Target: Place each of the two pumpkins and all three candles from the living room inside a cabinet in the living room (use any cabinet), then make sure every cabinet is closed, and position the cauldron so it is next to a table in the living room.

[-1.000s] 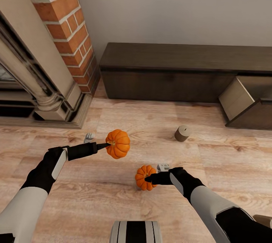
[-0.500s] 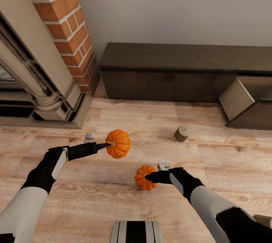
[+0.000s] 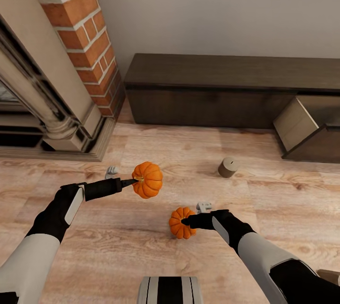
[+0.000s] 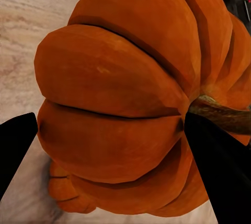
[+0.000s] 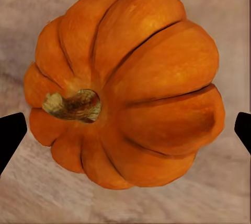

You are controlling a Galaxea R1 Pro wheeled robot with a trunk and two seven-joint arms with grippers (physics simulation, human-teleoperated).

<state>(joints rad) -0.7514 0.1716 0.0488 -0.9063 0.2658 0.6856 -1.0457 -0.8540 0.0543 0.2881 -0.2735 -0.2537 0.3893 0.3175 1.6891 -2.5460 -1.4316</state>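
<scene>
The left gripper [image 3: 133, 182] is clenched on the stem side of the first pumpkin [image 3: 148, 179], left of centre in the head view, and appears to hold it above the wooden floor [image 3: 283, 209]. In the left wrist view that pumpkin [image 4: 130, 104] sits right against the dark jaws.

The second pumpkin [image 3: 182, 222] is low in the centre of the frame, apparently resting on the floor. The right gripper [image 3: 188, 222] reaches it from the right. In the right wrist view this pumpkin [image 5: 125, 88] lies squarely between two jaw tips that stand well out at either edge, so these jaws look released around it, not yet gripping. It is nearly round, its stem [image 5: 73, 105] pointing sideways toward the camera's left.

One candle [image 3: 227, 167] stands on the floor right of centre. Beyond it the cabinet [image 3: 212, 86] runs across the upper right, one door [image 3: 295, 122] hanging open at its right end.
</scene>
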